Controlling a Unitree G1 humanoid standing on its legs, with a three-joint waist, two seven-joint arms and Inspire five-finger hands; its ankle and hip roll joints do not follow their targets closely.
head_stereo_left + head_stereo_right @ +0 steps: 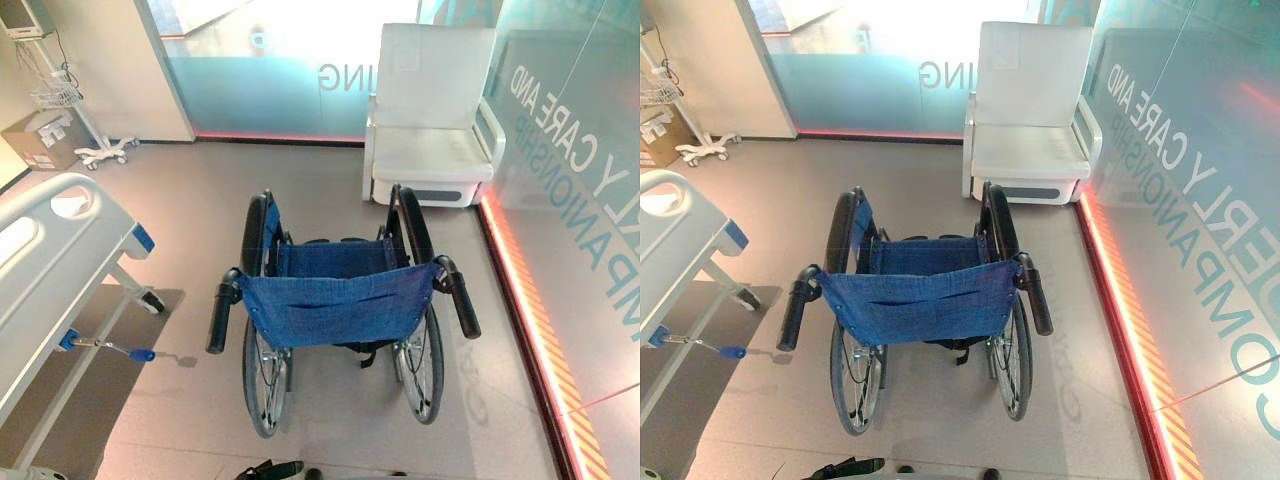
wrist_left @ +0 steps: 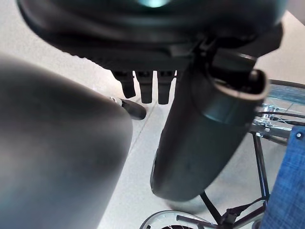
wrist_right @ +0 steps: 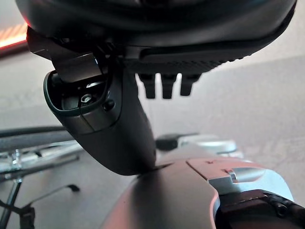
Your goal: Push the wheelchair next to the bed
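Wheelchair sits mid-floor with its back toward the camera, push handles pointing this way — the natural side to shove from. Bed is off to the robot's left, near but apart from the chair, so the chair likely has to be steered leftward to end up alongside it.

Left robot hand shows in its wrist view: fingers hang straight and relaxed, thumb out, nothing gripped, with the chair's wheel and blue cloth just past it. Right robot hand reads the same in its own wrist view — fingers loose, thumb out, empty. Neither touches a handle yet; my guess is the push has not begun.

Materials:
- left handle and right handle: black cylindrical grips, look rubbery, good for wrapping fingers round
- backrest: blue woven fabric, slack sling shape with rivets at the edges; seat same cloth
- wheels: thin spoked metal rims, dark tyres, should roll easily on the smooth floor
- bed: white moulded plastic end board with cutouts, metal frame, castor, blue-tipped crank
- white armchair beyond the chair, boxy, smooth padded surface.
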